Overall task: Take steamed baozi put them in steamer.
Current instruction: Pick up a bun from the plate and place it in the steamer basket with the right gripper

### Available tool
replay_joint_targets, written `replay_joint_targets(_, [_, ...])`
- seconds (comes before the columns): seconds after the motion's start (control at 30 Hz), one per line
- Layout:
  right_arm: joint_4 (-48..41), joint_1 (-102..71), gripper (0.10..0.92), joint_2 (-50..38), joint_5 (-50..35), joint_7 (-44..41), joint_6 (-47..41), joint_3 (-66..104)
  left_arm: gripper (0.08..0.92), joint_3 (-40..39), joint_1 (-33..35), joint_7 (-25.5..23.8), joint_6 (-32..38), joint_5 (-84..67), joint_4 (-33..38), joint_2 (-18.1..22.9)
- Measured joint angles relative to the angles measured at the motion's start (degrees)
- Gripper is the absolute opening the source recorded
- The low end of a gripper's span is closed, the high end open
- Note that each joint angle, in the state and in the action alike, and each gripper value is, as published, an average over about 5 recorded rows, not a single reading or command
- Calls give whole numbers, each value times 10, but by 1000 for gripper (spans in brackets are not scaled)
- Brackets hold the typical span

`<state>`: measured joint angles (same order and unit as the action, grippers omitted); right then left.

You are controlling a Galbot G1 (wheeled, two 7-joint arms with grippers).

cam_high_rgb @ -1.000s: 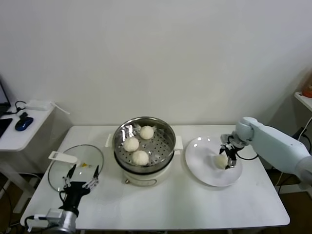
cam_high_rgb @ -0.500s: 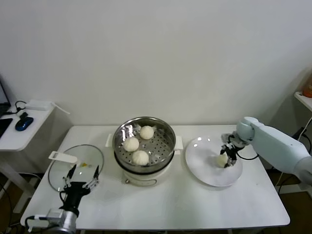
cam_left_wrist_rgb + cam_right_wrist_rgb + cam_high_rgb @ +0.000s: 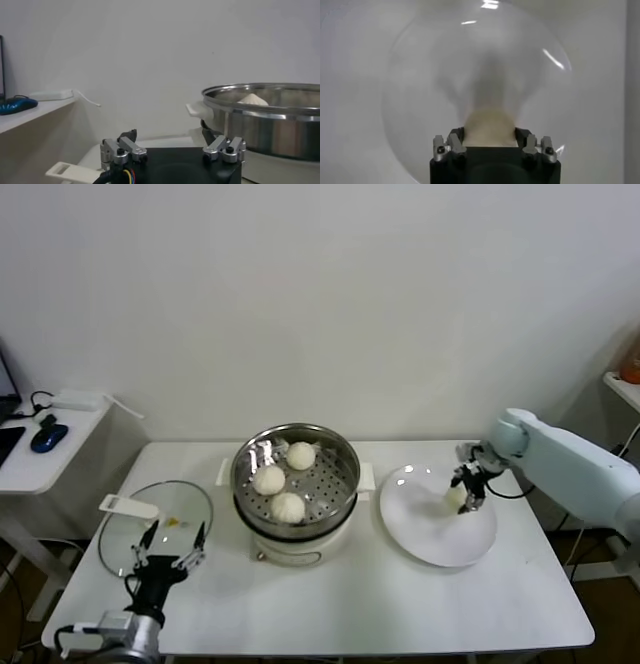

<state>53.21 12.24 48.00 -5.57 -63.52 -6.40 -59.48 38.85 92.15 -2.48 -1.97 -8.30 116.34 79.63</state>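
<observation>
The right hand (image 3: 466, 492) is pinching the last bun (image 3: 456, 497) over the white plate (image 3: 425, 534), fingers closed snugly on its sides for carrying to the steamer (image 3: 296, 474), where three buns are sitting. The steamer's raised rim is standing between. The left hand (image 3: 168, 562) is waiting open by the glass lid (image 3: 120, 529).

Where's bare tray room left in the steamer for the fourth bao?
Free: the tray's right half, up to the steamer rim nearest the plate. Crowded: the left half, where three baozi sit. The right gripper holds the fourth bao over the plate.
</observation>
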Motion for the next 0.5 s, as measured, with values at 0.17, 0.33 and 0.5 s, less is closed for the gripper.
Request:
replay_joint_targets(0.17, [29, 70, 670, 6, -69, -1, -18, -52, 823, -6, -3, 0, 0, 4, -1, 1])
replay_joint_targets(0.33, [51, 143, 670, 22, -146, -1, -36, -105, 823, -14, -4, 0, -1, 7, 2, 2])
replay_joint_targets(0.5, [64, 211, 670, 50, -218, 1, -54, -154, 823, -20, -5, 0, -2, 9, 9, 3])
